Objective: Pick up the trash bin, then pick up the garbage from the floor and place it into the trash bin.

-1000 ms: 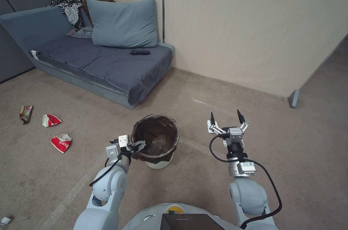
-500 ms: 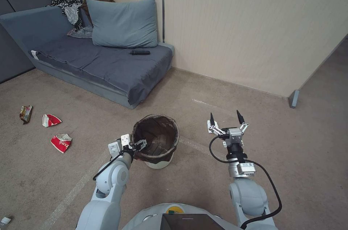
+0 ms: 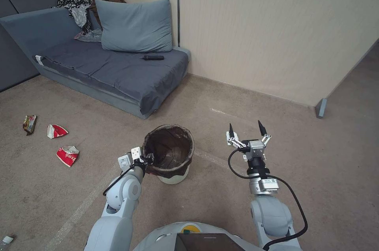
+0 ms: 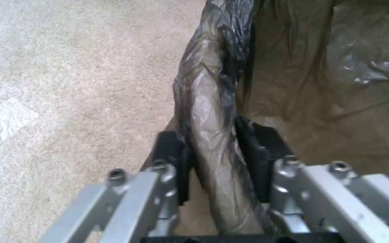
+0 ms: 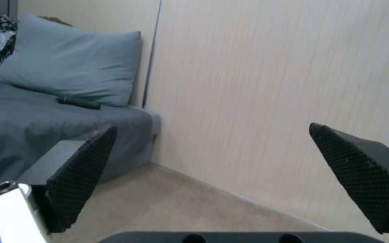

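The trash bin (image 3: 170, 155), a small white pail lined with a dark bag, stands on the floor (image 3: 118, 132) in front of me. My left gripper (image 3: 148, 159) is shut on the bin's near-left rim; in the left wrist view its black fingers (image 4: 175, 158) clamp the bag-covered rim (image 4: 210, 135), one outside and one inside. My right gripper (image 3: 245, 129) hangs open to the right of the bin, holding nothing; its fingertips (image 5: 84, 168) stand wide apart. Garbage lies far left: a red-white packet (image 3: 67, 154), a second packet (image 3: 56, 131) and a brown wrapper (image 3: 29, 123).
A grey-blue sofa (image 3: 114, 71) with a pillow (image 3: 134, 25), clothes and a dark remote (image 3: 152, 57) stands behind the bin. A beige wall (image 3: 276, 33) runs along the back right. A pale tape line (image 3: 79, 211) crosses the carpet. A small scrap (image 3: 6, 240) lies at bottom left.
My left gripper has closed onto the bin's rim and the left elbow has shifted slightly. The right arm has held still.
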{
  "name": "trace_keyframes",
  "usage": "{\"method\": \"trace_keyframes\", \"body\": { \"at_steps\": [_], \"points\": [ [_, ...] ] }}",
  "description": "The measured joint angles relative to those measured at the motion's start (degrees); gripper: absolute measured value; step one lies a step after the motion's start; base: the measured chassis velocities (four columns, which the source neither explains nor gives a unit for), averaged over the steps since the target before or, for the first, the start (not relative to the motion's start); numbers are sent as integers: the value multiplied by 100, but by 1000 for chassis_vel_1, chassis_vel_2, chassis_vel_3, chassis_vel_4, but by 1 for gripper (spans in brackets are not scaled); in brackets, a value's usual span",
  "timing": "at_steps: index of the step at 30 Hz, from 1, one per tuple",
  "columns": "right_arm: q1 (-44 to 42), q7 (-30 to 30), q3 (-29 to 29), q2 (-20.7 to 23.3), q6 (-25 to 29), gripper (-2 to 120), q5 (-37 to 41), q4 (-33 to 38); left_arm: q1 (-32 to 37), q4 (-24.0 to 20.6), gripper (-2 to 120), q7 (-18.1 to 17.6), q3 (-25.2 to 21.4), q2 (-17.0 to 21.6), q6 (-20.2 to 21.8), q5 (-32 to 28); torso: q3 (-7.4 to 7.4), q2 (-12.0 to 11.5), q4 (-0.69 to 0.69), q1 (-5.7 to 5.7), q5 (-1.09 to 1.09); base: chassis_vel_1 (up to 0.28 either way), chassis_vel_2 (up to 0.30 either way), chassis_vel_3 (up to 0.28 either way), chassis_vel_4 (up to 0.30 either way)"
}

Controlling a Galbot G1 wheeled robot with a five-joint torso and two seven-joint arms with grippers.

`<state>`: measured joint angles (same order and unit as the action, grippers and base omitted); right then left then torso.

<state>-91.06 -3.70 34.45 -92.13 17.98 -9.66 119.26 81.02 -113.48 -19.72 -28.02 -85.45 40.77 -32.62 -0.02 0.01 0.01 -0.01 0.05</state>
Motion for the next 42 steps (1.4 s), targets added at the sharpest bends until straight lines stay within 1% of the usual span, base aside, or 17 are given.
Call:
{"method": "trace_keyframes", "body": {
  "at_steps": [2, 3, 4, 5, 26, 33, 35, 36, 37, 38, 39, 40, 41, 42],
  "points": [
    [0, 0, 0, 0, 3, 100, 0, -4, 2, 8, 13, -1, -5, -2, -2, -3, 0, 0, 0, 0, 0, 0, 0, 0, 0],
    [0, 0, 0, 0, 3, 100, 0, -4, 2, 8, 13, -1, -5, -2, -2, -3, 0, 0, 0, 0, 0, 0, 0, 0, 0],
    [-1, 0, 0, 0, 5, 100, 0, -6, 4, 13, 10, -2, -8, -4, -3, -3, 0, 0, 0, 0, 0, 0, 0, 0, 0],
    [-1, 0, -1, 0, 9, 100, 0, -9, 7, 21, 4, -4, -12, -6, -6, -3, 0, 0, 0, 0, 0, 0, 0, 0, 0],
    [4, -8, -16, 0, 49, 100, 11, -32, 79, 95, 3, 0, -72, -21, -33, 16, 0, 0, 0, 0, -4, 0, 0, 0, 0],
    [54, -65, 2, 0, 103, 100, 83, -59, 177, 30, 3, 29, -57, -19, -194, 155, 2, -1, -1, 0, -7, 0, 0, 0, 0],
    [83, -83, -10, 0, 119, 100, 345, -62, 353, -236, 2, 108, -27, -9, -272, 431, 6, -3, -2, 1, -16, 0, 0, 0, 0],
    [83, -83, -10, 0, 119, 100, 345, -62, 353, -236, 2, 108, -27, -9, -272, 431, 6, -3, -2, 1, -16, 0, 0, 0, 0],
    [106, -50, -22, 1, 116, 100, 373, -62, 454, -485, 2, 136, -3, 4, -280, 538, 7, -4, -3, 1, -19, 0, 0, 0, 0],
    [123, -10, -31, 0, 102, 100, 386, -74, 568, -833, 2, 145, -10, 30, -323, 724, 5, -3, -2, 1, -5, 0, 0, 0, 0],
    [123, -10, -31, 0, 102, 100, 386, -74, 568, -833, 2, 145, -10, 30, -323, 724, 5, -3, -2, 1, -5, 0, 0, 0, 0],
    [125, -1, -43, 0, 98, 100, 386, -94, 641, -1063, 2, 167, -8, 40, -356, 843, 5, -3, 0, 1, -6, 0, 0, 0, 0],
    [127, 4, -53, 0, 99, 100, 377, -125, 772, -1545, 2, 219, 56, 51, -429, 1016, 3, -3, -1, 1, -5, 0, 0, 0, 0],
    [125, 3, -53, 0, 101, 100, 377, -135, 838, -1743, 2, 275, 83, 52, -477, 1181, 3, -3, -2, 1, -6, 0, 0, 0, 0]
  ]
}}
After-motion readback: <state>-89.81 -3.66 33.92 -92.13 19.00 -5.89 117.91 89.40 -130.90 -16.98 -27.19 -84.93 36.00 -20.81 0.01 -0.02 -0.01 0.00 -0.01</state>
